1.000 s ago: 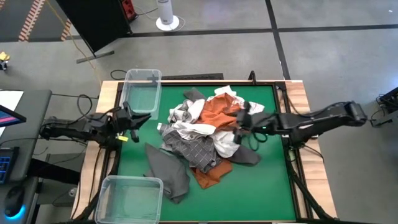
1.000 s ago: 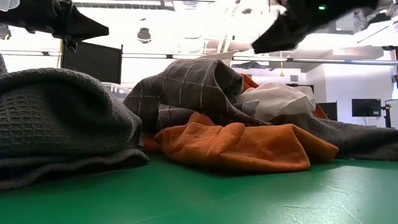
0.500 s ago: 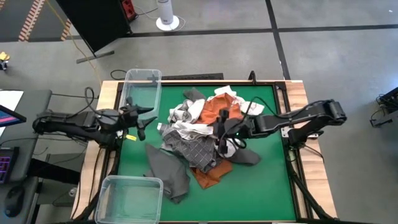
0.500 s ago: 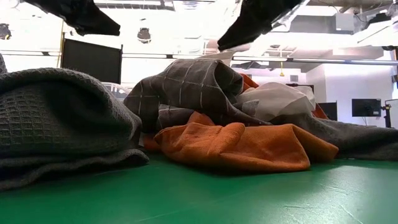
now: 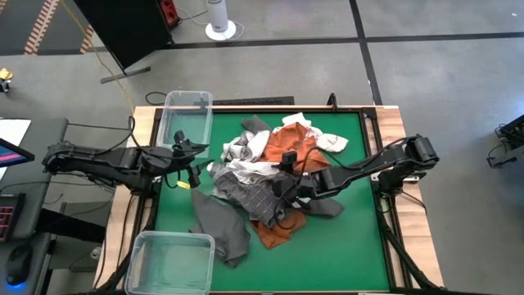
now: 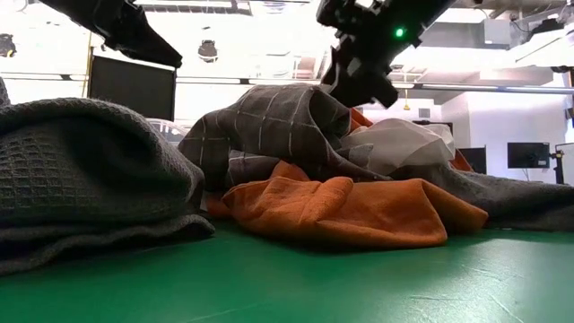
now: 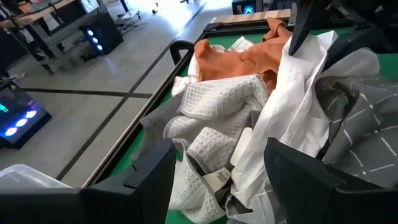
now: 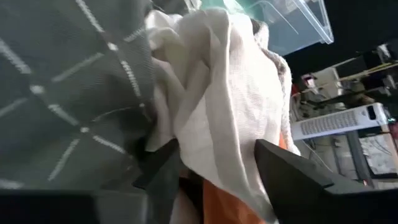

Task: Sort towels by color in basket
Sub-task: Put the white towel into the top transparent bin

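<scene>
1. Towels [image 5: 266,176] lay in one mixed heap at the centre of the green counter [image 5: 360,246], with rust-orange, dark grey, white and checked cloths overlapping, so no colour could be taken without first pulling it free from the others.
2. One dark grey towel [image 5: 219,225] lay apart at about 7 o'clock from the heap, probably the easiest one to lift alone.
3. Two clear bins waited on the left side of the counter, one [image 5: 187,119] at 10 o'clock and the other [image 5: 170,260] at 8 o'clock; no towel was visible in either, so the sorting seemed not yet begun.
4. The right tool [image 8: 214,165] was down in the heap at about 4 o'clock from its centre, fingers wide around a fold of white cloth [image 8: 217,87] beside the grey checked cloth [image 8: 68,74], not yet closed on it.
5. The left tool [image 7: 217,177] stood at 9 o'clock from the heap, fingers wide and holding nothing, facing the white waffle cloth [image 7: 217,112], near the bins for a short carry.
</scene>
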You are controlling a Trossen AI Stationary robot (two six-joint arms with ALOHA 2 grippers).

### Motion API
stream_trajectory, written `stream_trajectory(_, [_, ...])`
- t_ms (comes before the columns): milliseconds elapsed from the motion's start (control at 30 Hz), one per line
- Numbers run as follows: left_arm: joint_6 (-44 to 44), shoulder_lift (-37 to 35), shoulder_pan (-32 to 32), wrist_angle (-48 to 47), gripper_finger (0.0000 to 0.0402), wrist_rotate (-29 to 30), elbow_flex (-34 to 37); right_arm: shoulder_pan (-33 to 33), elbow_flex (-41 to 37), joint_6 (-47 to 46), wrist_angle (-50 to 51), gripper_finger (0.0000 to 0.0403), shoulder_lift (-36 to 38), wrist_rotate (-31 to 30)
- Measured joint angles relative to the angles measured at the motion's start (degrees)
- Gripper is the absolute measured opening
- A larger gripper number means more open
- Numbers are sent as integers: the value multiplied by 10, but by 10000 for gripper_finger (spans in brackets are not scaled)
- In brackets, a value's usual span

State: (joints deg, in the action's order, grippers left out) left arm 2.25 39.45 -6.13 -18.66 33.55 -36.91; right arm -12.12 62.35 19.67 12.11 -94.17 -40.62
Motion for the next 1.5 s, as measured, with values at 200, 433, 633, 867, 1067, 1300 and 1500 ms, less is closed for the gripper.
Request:
stream_trajectory(200, [16,0,0,2,235,0,0,7,0,20,-20,93,-5,-1])
stream_trajectory(433, [50,0,0,39,235,-66,0,5,54,47,-25,33,9,0])
stream_trajectory(633, [81,0,0,69,235,-79,0,5,132,83,-1,26,30,2])
stream_trajectory(867, [77,3,0,72,235,-85,0,6,214,84,33,30,50,5])
stream_trajectory(1067, [65,16,0,95,235,-121,0,6,268,113,26,31,55,-3])
stream_trajectory(1300, [70,46,0,137,235,-128,0,7,358,184,27,24,56,-32])
stream_trajectory(1500, [80,65,0,239,235,-128,0,11,418,198,27,31,56,-32])
